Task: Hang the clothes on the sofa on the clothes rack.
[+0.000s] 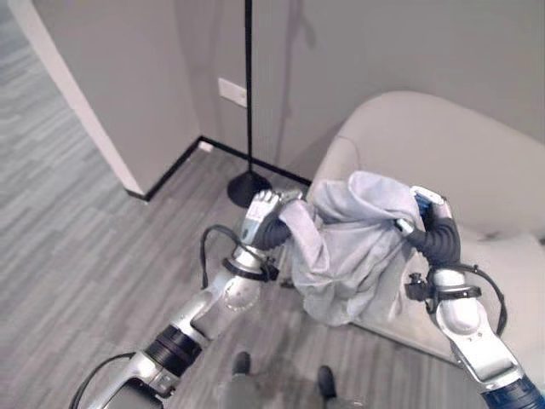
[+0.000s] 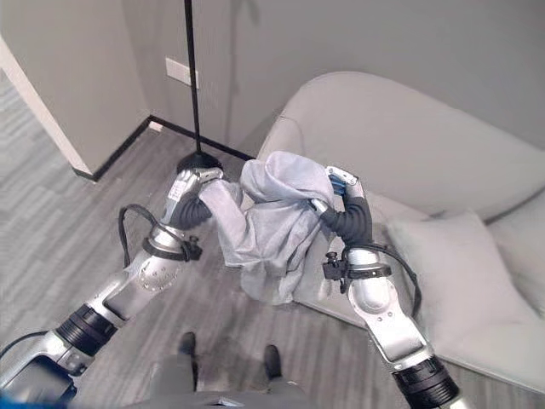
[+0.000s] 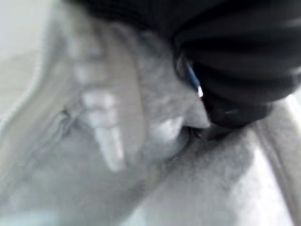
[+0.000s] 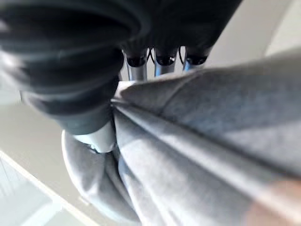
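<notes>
The grey garment [image 1: 345, 247] hangs bunched between both hands, lifted clear of the sofa [image 1: 477, 170]. The rack's black pole [image 1: 249, 85] stands beyond and to the robot's left, so the left hand [image 1: 264, 213] is nearer to it. That hand looks clenched on one edge of the cloth, though its wrist view is blurry. The right hand [image 1: 423, 213] is raised and grips the other side.

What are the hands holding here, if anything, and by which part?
Both hold the grey garment, lifted off the sofa. The left hand grips a bunched fold at one upper side, the right hand the opposite upper side; the rest hangs between them.
</notes>
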